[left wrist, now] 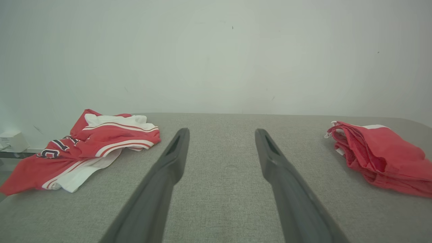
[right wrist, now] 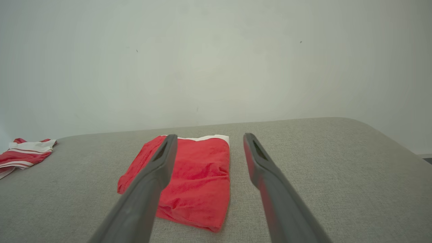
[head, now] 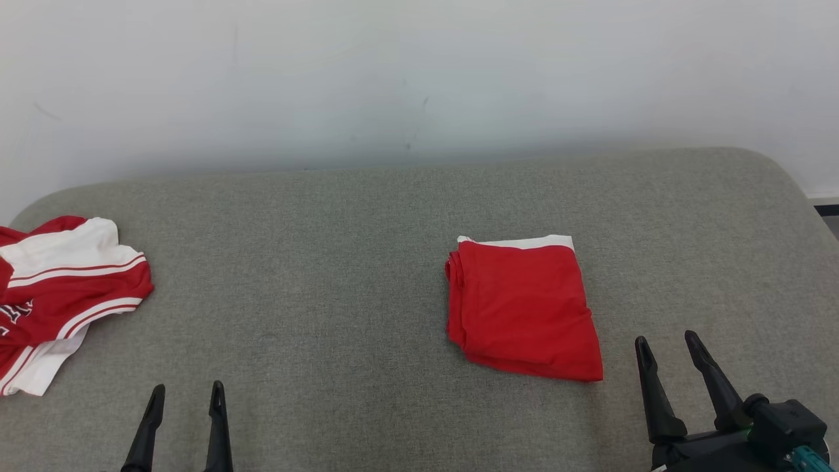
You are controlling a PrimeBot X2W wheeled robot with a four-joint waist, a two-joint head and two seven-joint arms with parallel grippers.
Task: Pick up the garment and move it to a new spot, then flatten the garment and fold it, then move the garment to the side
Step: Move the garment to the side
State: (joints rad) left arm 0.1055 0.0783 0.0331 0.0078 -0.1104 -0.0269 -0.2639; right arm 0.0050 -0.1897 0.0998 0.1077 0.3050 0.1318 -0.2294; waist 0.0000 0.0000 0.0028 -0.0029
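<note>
Head view: my left tool [head: 187, 387] and right tool [head: 666, 337] both hang released and empty. The folded red garment [head: 521, 308] lies on the grey bench [head: 328, 262] just ahead of the right one; pinching only its top layer could undo the fold.

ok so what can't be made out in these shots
- striped garment: the head view's left edge cuts it off; its lettering is partly folded under and unreadable.
- folded red garment: inner layers are hidden under its top layer; the left wrist view's right edge crops it.
- same garment, right wrist view: the right gripper covers part of it.
</note>
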